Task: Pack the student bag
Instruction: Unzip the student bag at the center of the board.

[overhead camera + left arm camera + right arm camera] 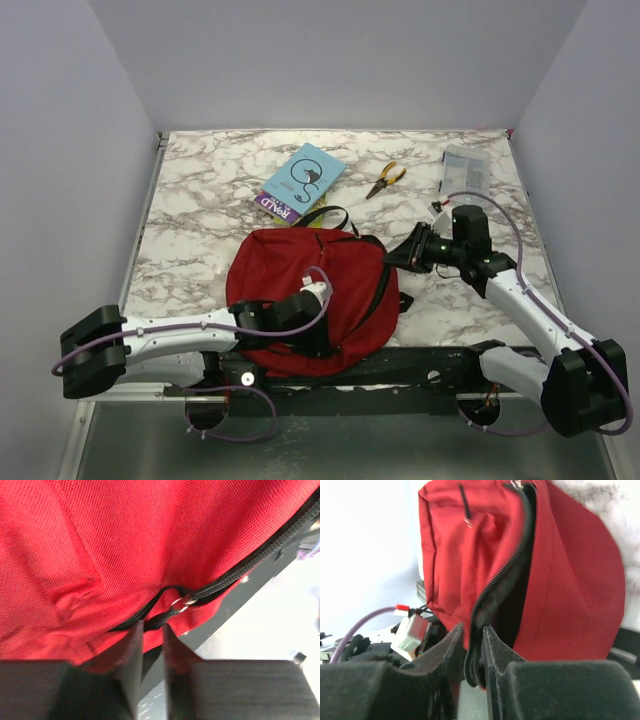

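The student bag (pixel 300 275) is a dark red backpack lying flat at the table's near middle. My left gripper (pixel 320 345) is at its near edge. In the left wrist view my left gripper (pixel 152 630) is opening at the black zipper pull (pixel 162 619), which hangs from a metal ring (pixel 178 604) on the black zipper (pixel 250 565). My right gripper (pixel 396 255) is at the bag's right side. In the right wrist view my right gripper (pixel 474 640) is opening at the bag's zipper edge (pixel 492 592), beside a dark gap (pixel 517 600) where the bag is part open.
A light blue book (pixel 308 176) lies on a purple book (pixel 272 206) just behind the bag. Yellow-handled pliers (pixel 385 180) and a clear plastic case (pixel 466 168) lie at the back right. A black rail (pixel 430 365) runs along the near edge.
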